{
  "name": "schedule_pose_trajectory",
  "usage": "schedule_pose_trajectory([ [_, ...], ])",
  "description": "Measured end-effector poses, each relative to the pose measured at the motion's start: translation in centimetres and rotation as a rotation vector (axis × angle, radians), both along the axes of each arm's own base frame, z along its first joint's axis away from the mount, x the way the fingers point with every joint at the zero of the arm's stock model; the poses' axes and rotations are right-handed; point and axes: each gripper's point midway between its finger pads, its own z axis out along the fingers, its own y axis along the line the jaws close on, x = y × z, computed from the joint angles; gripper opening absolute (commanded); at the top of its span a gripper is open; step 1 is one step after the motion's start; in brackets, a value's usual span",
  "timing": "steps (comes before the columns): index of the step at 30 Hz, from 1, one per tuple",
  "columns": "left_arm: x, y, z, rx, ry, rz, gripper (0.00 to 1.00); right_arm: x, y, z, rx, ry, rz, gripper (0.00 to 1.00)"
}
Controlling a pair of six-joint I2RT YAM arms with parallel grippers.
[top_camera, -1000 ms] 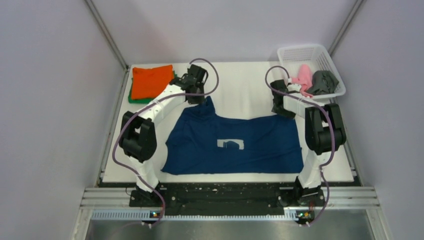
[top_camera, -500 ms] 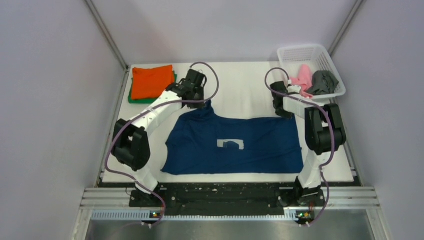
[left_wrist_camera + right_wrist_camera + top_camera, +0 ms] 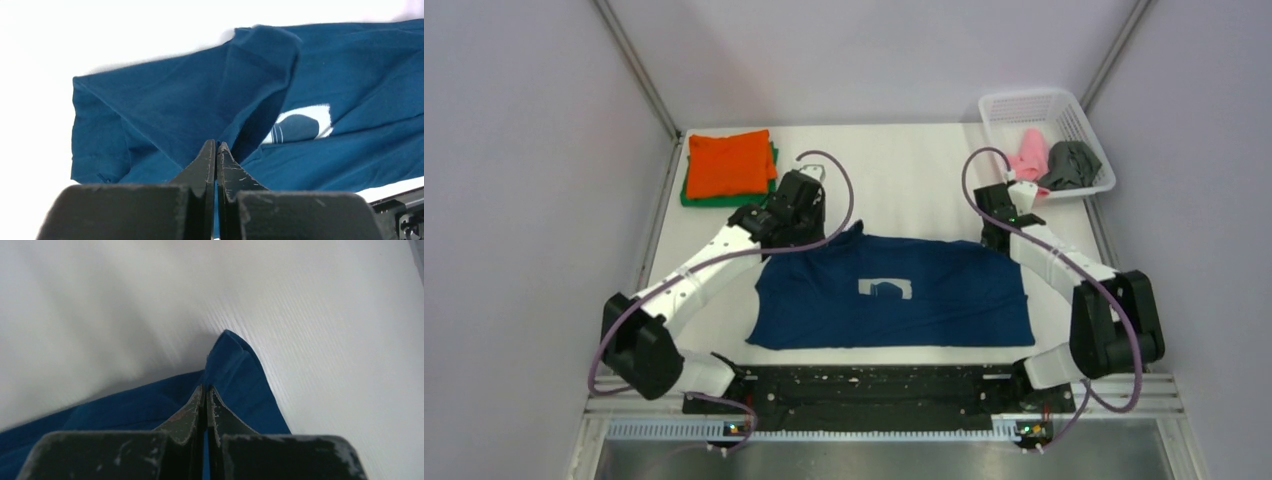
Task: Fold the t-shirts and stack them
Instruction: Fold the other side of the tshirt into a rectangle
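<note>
You had your left arm (image 3: 694, 285) and right arm (image 3: 1064, 265) stretched low, elbows flared outward. Your left gripper (image 3: 216, 145) pinched a raised fold of the navy t-shirt (image 3: 944, 300); your right gripper (image 3: 205, 388) clamped its far corner.

Plain lilac-grey all round: the left wall (image 3: 524, 200), the back wall (image 3: 874, 50) and the right wall (image 3: 1204, 150) were bare panels, with no window in any of them. Two slim metal struts ran up the corners, one on the left (image 3: 636, 70), one on the right (image 3: 1117, 50), both leaning outward toward the top. Down the middle lay the white table (image 3: 904, 170), matte and faintly ribbed in the close views, lit evenly with only soft shadows. At its near edge sat a black base plate (image 3: 874, 385) on silver rails (image 3: 634, 392), then a perforated strip (image 3: 874, 430), then a dull steel sheet (image 3: 874, 458) along the bottom.
</note>
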Motion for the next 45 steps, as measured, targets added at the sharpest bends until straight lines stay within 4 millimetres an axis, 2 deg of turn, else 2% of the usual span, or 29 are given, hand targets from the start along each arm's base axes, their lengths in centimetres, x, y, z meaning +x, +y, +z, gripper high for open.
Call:
schedule_pose_trajectory([
  [6, -3.8, 1.2, 0.4, -0.029, -0.030, -0.007, 0.00, -3.0, -0.7, 1.1, 0.012, -0.021, 0.003, 0.00],
  [10, -5.8, 2.1, 0.8, -0.067, -0.050, 0.007, 0.00, -3.7, -0.8, 2.3, 0.026, -0.049, 0.007, 0.00],
  [26, -10.0, 4.4, 2.2, -0.192, -0.049, 0.113, 0.00, -5.7, -1.3, 2.9, 0.017, -0.023, 0.015, 0.03],
  [30, -11.4, 5.2, 1.0, -0.213, -0.029, 0.137, 0.00, -6.4, -1.4, 2.9, 0.021, -0.031, 0.014, 0.04],
  [33, -12.4, 5.7, -0.6, -0.220, 0.004, 0.165, 0.00, -7.2, -1.6, 1.9, 0.023, -0.009, 0.007, 0.05],
  [34, -12.8, 5.9, -1.3, -0.219, 0.022, 0.175, 0.00, -7.5, -1.6, 1.3, 0.024, 0.001, 0.001, 0.08],
  [35, -13.2, 6.1, -2.1, -0.219, 0.039, 0.188, 0.00, -7.9, -1.7, 0.8, 0.026, 0.011, -0.007, 0.20],
  [36, -13.6, 6.4, -3.0, -0.215, 0.059, 0.200, 0.08, -8.3, -1.8, 0.2, 0.029, 0.024, -0.016, 0.36],
  [37, -14.2, 6.6, -4.0, -0.211, 0.084, 0.214, 0.23, -8.8, -1.9, -0.4, 0.032, 0.037, -0.027, 0.48],
  [42, -16.8, 8.2, -7.8, -0.180, 0.188, 0.284, 0.71, -11.1, -2.3, -2.5, 0.038, 0.100, -0.077, 0.70],
  [43, -17.2, 8.5, -8.1, -0.176, 0.200, 0.293, 0.87, -11.2, -2.4, -2.6, 0.036, 0.103, -0.086, 0.72],
  [44, -17.5, 8.6, -8.2, -0.177, 0.208, 0.300, 0.97, -11.3, -2.5, -2.5, 0.035, 0.101, -0.096, 0.78],
  [45, -17.6, 8.7, -8.1, -0.186, 0.207, 0.311, 0.98, -11.4, -2.6, -2.4, 0.034, 0.097, -0.104, 0.83],
])
